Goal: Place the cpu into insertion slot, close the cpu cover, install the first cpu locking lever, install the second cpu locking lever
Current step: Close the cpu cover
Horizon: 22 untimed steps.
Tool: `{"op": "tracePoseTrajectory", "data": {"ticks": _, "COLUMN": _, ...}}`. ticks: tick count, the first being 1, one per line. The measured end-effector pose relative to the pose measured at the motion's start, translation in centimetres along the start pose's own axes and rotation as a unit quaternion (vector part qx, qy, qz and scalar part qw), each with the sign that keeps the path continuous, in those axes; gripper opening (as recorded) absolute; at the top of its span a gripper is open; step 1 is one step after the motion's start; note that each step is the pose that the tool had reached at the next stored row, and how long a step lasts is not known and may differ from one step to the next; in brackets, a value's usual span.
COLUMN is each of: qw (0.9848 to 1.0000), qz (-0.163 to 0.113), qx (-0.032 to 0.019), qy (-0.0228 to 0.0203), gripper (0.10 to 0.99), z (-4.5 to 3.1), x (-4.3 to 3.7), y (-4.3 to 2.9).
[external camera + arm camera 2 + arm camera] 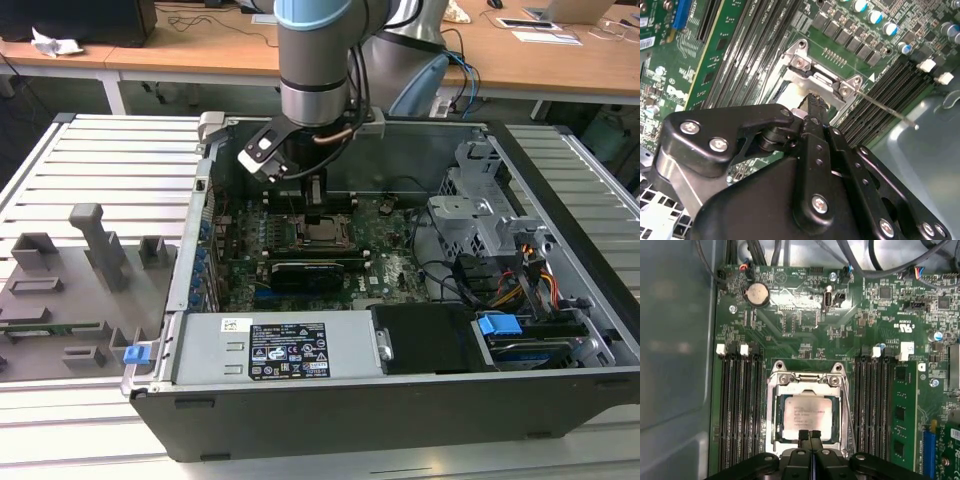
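Exterior view, nearest edge: open computer case [330, 420] on the ribbed metal counter [100, 160]; grey power supply [290, 350] along the near wall, black drive bay [430, 338] just beside it toward the exterior view's right; grey fixtures [100, 245] on the counter at the exterior view's left.

Further in: black graphics card [310, 272] lying across the green board; just behind it the cpu [322, 235], flat and level.

First wrist view: cpu [807, 415] seated in the insertion slot [777, 440]; cpu cover [805, 388] lies around it, chip showing through its window; memory slots [740, 410] flank the socket on both sides; coin cell [759, 294] beyond.

Hand [810, 434]: both fingers pressed together, nothing seen between them; tips at the edge of the chip, contact cannot be told. Same in the second wrist view, hand [812, 100] tip-down by the cover's hinge end.

A thin wire lever [885, 107] runs from a socket corner out over the memory slots.

Farthest: arm [315, 60] standing vertical above the socket.
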<state>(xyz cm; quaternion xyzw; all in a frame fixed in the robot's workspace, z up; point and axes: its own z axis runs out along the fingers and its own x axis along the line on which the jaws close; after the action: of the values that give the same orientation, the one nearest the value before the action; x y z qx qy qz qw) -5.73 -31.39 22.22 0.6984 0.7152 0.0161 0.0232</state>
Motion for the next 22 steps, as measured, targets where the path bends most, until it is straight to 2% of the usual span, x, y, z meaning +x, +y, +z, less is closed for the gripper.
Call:
{"op": "tracePoseTrajectory", "data": {"ticks": 5, "qw": 1.0, "qz": -0.001, "qx": 0.0, "qy": 0.0005, "gripper": 0.106, "z": 0.64, "x": 0.02, "y": -0.42}}
{"op": "tracePoseTrajectory", "data": {"ticks": 11, "qw": 1.0, "qz": -0.001, "qx": -0.0001, "qy": 0.0006, "gripper": 0.106, "z": 1.0, "x": 0.03, "y": -0.73}}
{"op": "tracePoseTrajectory", "data": {"ticks": 15, "qw": 1.0, "qz": -0.001, "qx": 0.0001, "qy": 0.0004, "gripper": 0.106, "z": 1.73, "x": 0.03, "y": -0.95}}
{"op": "tracePoseTrajectory", "data": {"ticks": 16, "qw": 1.0, "qz": -0.001, "qx": 0.0, "qy": 0.0006, "gripper": 0.106, "z": 1.08, "x": 0.03, "y": -0.91}}
{"op": "tracePoseTrajectory", "data": {"ticks": 17, "qw": 1.0, "qz": -0.001, "qx": 0.0001, "qy": 0.0006, "gripper": 0.106, "z": 1.1, "x": 0.02, "y": -0.35}}
{"op": "tracePoseTrajectory", "data": {"ticks": 22, "qw": 1.0, "qz": -0.001, "qx": 0.0002, "qy": 0.0006, "gripper": 0.106, "z": 1.17, "x": -0.01, "y": 0.77}}
